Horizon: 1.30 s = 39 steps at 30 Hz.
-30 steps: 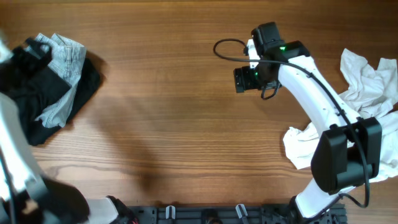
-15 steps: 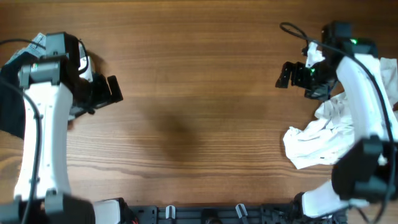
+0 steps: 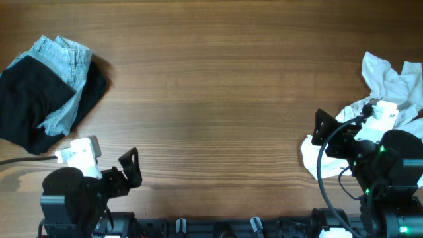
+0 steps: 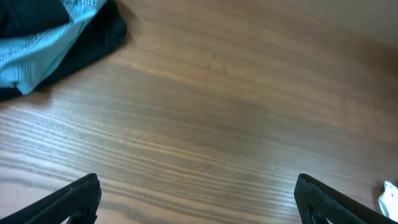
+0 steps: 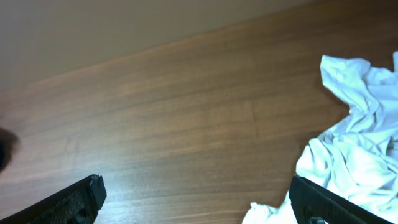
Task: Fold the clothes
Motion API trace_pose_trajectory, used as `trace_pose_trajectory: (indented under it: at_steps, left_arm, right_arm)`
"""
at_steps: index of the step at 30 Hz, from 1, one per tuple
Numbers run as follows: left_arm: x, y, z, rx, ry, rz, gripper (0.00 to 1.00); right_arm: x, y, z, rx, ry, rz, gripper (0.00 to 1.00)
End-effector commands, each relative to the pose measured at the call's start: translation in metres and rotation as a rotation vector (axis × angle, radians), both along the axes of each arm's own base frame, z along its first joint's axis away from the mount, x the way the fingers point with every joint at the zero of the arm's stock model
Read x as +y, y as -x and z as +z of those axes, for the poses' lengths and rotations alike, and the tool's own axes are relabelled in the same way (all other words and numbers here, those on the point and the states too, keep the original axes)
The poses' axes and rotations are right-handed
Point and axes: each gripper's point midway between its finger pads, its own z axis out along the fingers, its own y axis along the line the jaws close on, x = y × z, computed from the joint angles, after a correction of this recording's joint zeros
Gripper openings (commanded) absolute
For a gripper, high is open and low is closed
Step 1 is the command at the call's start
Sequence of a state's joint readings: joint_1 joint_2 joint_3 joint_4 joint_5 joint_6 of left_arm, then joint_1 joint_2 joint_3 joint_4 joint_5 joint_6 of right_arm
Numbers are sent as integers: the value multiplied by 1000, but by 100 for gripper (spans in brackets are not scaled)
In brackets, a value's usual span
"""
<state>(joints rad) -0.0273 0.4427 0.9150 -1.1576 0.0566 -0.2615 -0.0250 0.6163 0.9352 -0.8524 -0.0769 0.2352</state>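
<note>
A stack of a black garment [image 3: 30,109] and a light blue garment [image 3: 66,73] lies at the far left; it also shows in the left wrist view [image 4: 56,34]. A crumpled heap of white clothes [image 3: 390,82] lies at the far right, with a part near the right arm [image 3: 316,157]; it also shows in the right wrist view [image 5: 357,155]. My left gripper [image 3: 130,169] is open and empty at the front left [image 4: 199,202]. My right gripper [image 3: 323,129] is open and empty at the front right, beside the white heap [image 5: 199,199].
The wooden table [image 3: 211,99] spans the whole view. A black rail with clips [image 3: 218,226] runs along the front edge between the two arm bases. A small white bit of cloth [image 4: 389,198] shows at the left wrist view's right edge.
The left arm has drawn back from its clothes pile to the front edge of the table. The left arm left the dark stack, the right arm moved toward the white heap. Both grippers stay empty.
</note>
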Motion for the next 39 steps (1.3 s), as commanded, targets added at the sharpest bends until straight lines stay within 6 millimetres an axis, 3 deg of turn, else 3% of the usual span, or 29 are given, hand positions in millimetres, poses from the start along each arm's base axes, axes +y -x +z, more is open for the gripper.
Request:
trace_pose_trajectory:
  at_steps: [1,8,13,18,19,21,22,39]
  left_arm:
    - [0,4,-8,32,5,4,100]
    - [0,4,-8,34,5,4,100]
    - [0,4,-8,34,5,4,100]
    - [0,4,-8,34,5,4,100]
    - [0,4,-8,34,5,4,100]
    - [0,4,-8,34,5,4,100]
    - [0,4,-8,34,5,4,100]
    - [0,4,-8,34,5,4,100]
  right_arm:
    - [-3,0,-9,30,1,-22,99]
    - [-4,8,-18,29,22,-14,100]
    - [16,-6,-23,-414,125,142,100]
    - [13,-9,-49,-691,155,106,100]
    - [11,-11,-58,-694,155,92,100]
    - [6,-16,-95,-562,130,69,100]
    - [4,-16,-98,-549,133,58,100]
    - [4,-17,-101,-536,131,60,100]
